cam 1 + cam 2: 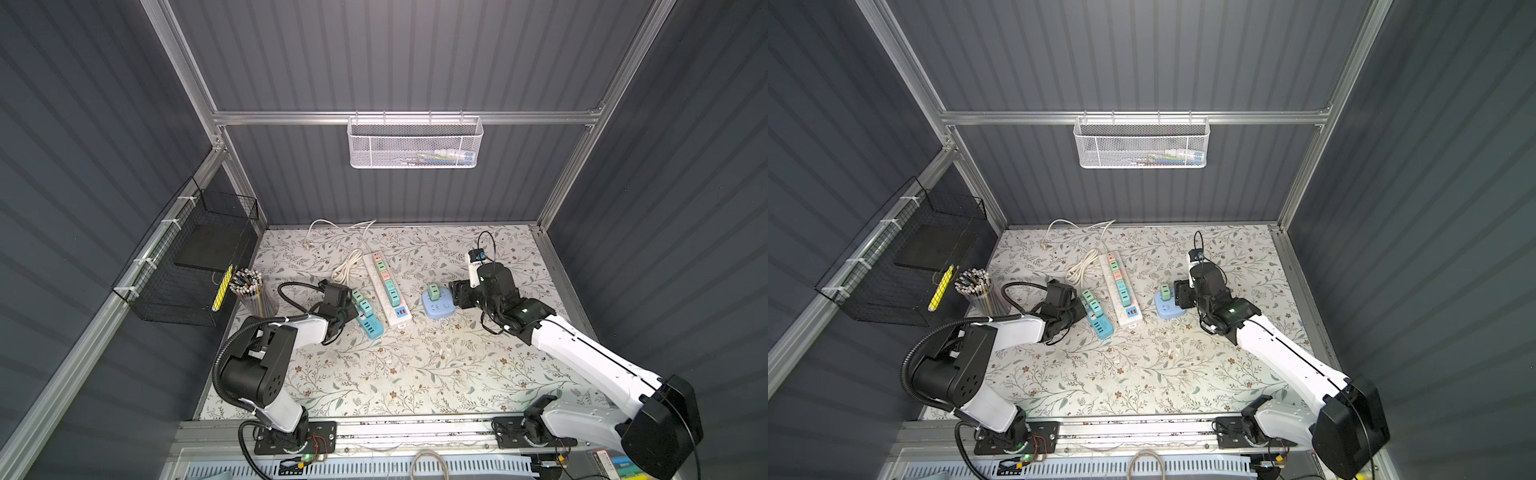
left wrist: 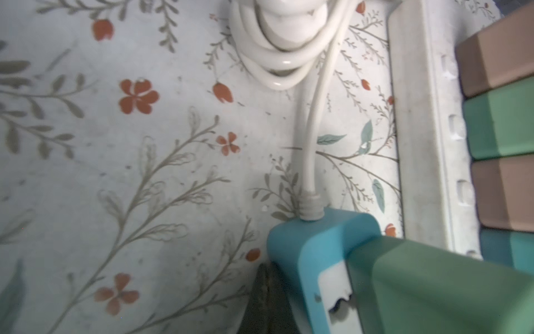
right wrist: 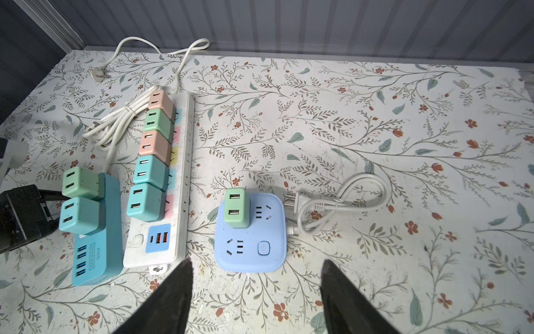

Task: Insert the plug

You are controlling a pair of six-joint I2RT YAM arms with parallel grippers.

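A green plug (image 3: 237, 206) stands upright in the far-left outlet of a light-blue square socket (image 3: 250, 254); in both top views the plug (image 1: 433, 292) (image 1: 1165, 292) sits on the socket (image 1: 440, 311) at the table's middle. My right gripper (image 3: 256, 261) (image 1: 455, 297) is open just right of the socket, with nothing between its fingers. My left gripper (image 2: 267, 280) (image 1: 349, 313) is shut, its tips against the side of a teal power strip (image 2: 303, 251) (image 1: 370, 326) that carries two plugs.
A long white power strip (image 1: 386, 286) with several coloured plugs lies between the teal strip and the square socket. The socket's coiled white cord (image 3: 341, 202) lies beside it. A pencil cup (image 1: 251, 291) and black wire basket (image 1: 187, 257) stand far left.
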